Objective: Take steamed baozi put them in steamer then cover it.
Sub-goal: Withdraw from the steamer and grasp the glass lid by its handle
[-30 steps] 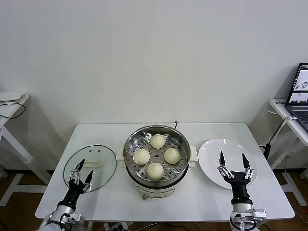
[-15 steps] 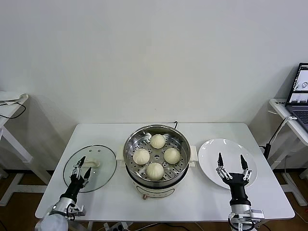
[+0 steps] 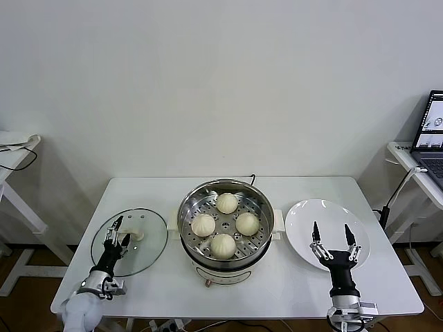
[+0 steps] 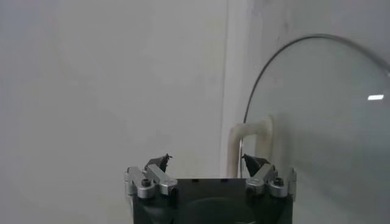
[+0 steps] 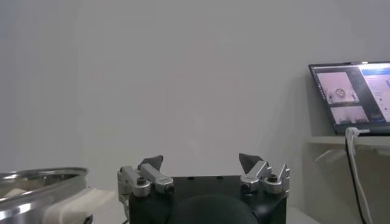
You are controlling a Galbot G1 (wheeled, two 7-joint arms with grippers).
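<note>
Four steamed baozi (image 3: 223, 225) sit on the perforated tray inside the steamer (image 3: 225, 260), which stands at the middle of the table (image 3: 291, 283), so I judge the loading done. What I have left is the covering: the cover (image 3: 145, 247) lies flat on the table to the left of the steamer, apart from it, with its cream handle (image 4: 250, 141) up.

I have the left gripper (image 3: 118, 232) low over the cover's near part, pointing forward. In the left wrist view its jaws stand open, and the handle shows just ahead, nearer one fingertip than the other, so I reckon the grasp is not yet lined up or made.

I keep the right gripper (image 3: 331, 235) idle over the near edge of the white plate (image 3: 308, 214), which lies to the right of the steamer, jaws spread wide and holding nothing.
</note>
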